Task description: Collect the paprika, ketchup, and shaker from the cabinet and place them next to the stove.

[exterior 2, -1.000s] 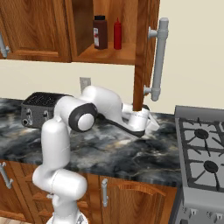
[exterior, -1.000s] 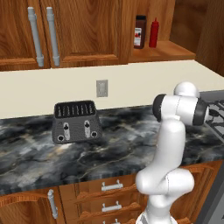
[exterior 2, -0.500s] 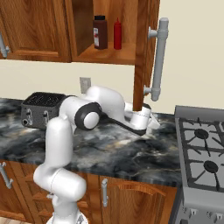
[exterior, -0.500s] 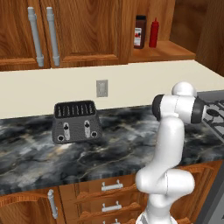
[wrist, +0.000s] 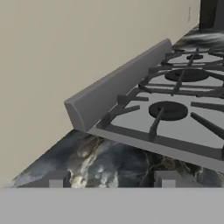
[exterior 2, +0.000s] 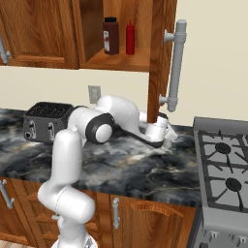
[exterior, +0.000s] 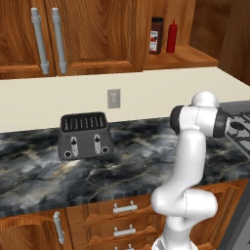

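The dark brown paprika (exterior 2: 111, 36) jar and the slim red ketchup (exterior 2: 130, 37) bottle stand side by side on the cabinet (exterior 2: 116, 60) shelf; from the left they are paprika (exterior: 156, 35) and ketchup (exterior: 171, 36). My gripper (exterior 2: 169, 135) hangs low over the marble counter just left of the stove (exterior 2: 225, 164). In the hand view the gripper (wrist: 110, 179) is open with nothing between its tips, and the stove (wrist: 183, 100) lies just ahead. The shaker is hidden; I cannot tell whether a pale shape at the hand is it.
A black toaster (exterior: 85, 135) sits at the counter's back left, below a wall outlet (exterior: 114, 98). An open cabinet door with a grey bar handle (exterior 2: 175, 63) hangs right above the hand. The stove's raised back rail (wrist: 113, 87) runs along the wall.
The hand has edged a little to the right, toward the stove, staying low over the counter. The jar and bottle on the shelf have not moved.
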Motion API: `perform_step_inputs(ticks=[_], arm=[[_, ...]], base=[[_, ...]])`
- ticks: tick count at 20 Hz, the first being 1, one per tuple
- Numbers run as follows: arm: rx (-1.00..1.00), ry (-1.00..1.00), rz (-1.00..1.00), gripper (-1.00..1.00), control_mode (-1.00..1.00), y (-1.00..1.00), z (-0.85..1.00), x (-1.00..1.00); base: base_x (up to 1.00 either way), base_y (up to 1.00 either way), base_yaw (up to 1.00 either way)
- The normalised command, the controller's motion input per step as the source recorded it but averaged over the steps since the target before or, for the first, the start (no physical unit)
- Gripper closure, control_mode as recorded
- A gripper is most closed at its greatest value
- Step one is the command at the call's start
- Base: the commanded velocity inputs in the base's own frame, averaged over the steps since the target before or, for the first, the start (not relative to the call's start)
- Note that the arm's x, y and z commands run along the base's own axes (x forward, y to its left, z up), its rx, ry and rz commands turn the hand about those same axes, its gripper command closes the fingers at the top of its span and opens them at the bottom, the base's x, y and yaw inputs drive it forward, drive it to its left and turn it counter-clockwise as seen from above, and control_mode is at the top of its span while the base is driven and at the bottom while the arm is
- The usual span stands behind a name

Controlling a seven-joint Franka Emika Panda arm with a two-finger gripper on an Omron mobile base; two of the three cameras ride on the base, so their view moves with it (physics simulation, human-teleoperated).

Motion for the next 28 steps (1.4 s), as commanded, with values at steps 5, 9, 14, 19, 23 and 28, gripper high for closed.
perform_step_inputs(ticks=[5,9,14,19,23,28], arm=[[-0.07,-0.14,-0.01,-1.00,-1.00,0.29,0.07,-0.12],[-0.07,-0.11,-0.01,-1.00,-1.00,0.41,0.30,-0.29],[-0.04,0.01,0.01,-1.00,-1.00,0.66,0.36,-0.63],[0.00,0.09,0.06,-1.00,-1.00,0.52,0.73,-0.57],[0.00,0.15,0.05,-1.00,-1.00,0.31,1.00,-0.21],[0.00,0.27,0.00,-1.00,-1.00,0.15,1.00,-0.17]], base=[[0.00,0.00,0.00],[0.00,0.00,0.00],[0.00,0.00,0.00],[0.00,0.00,0.00],[0.00,0.00,0.00],[0.00,0.00,0.00]])
